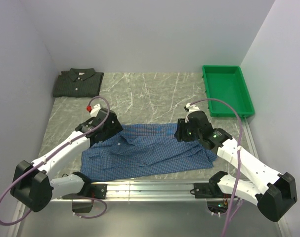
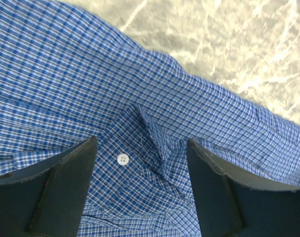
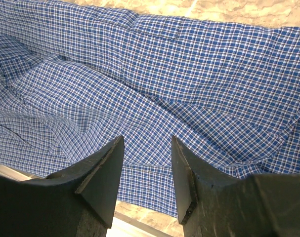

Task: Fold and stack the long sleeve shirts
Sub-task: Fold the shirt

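Left jaws open astride blue shirt (image 1: 150,153) front; right jaws open over its edge, likely staging a fold.

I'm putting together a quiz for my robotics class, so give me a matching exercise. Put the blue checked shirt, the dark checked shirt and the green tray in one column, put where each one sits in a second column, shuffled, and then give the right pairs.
Things
1. blue checked shirt
2. dark checked shirt
3. green tray

Places
A. far right side of the table
B. near edge, in the middle, lying loose and rumpled
C. far left corner, neatly folded

Pairs: 1-B, 2-C, 3-A
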